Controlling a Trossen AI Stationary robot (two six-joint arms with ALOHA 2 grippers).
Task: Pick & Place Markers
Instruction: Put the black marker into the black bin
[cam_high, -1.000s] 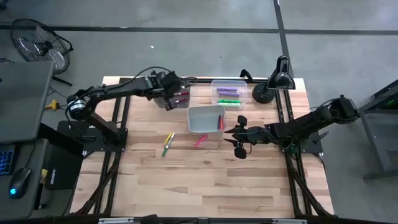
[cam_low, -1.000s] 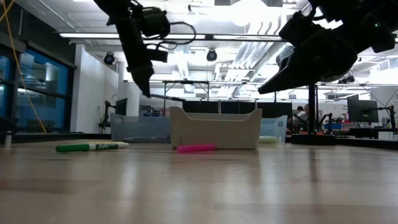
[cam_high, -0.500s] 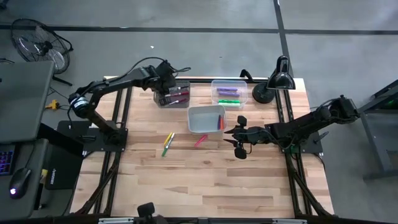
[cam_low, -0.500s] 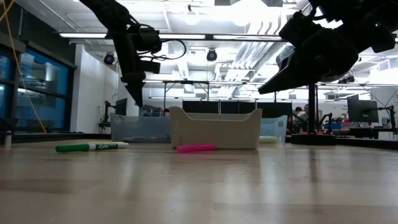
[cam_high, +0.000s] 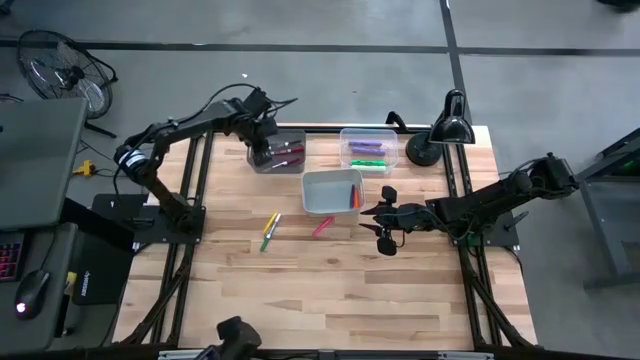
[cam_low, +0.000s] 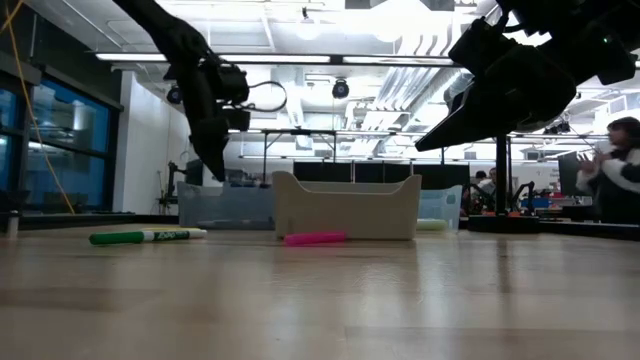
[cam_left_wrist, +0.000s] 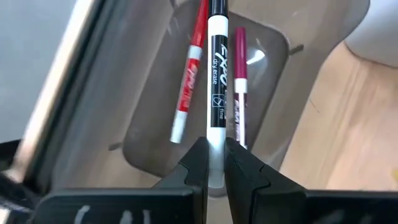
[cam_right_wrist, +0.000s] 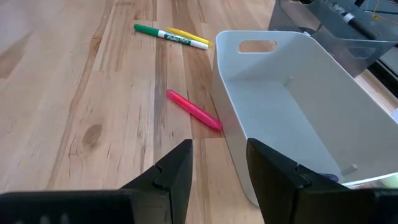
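The left gripper (cam_left_wrist: 211, 163) hangs over the grey bin (cam_high: 277, 152) at the far edge of the desk (cam_high: 340, 290), its fingers pinched on a white marker with a black band (cam_left_wrist: 217, 99). A red marker (cam_left_wrist: 189, 81) and a dark pink marker (cam_left_wrist: 239, 81) already lie on that bin's floor. To finish well, I would bring the tip lower inside the walls and keep the pen in line with the other two before letting go, so it neither bounces out nor lands across the rim.

The right gripper (cam_right_wrist: 217, 163) waits with its fingers apart beside the white bin (cam_right_wrist: 292, 106) near the middle of the desk, holding nothing.

Only the left wrist view shows the grip and the pen's markings; from above the arm hides both. The overhead view alone shows the clear bin (cam_high: 368, 148) with purple and green pens. The right wrist view best shows the loose pink marker (cam_right_wrist: 193, 109), green marker (cam_right_wrist: 171, 36) and yellow marker (cam_right_wrist: 189, 36) out on the boards
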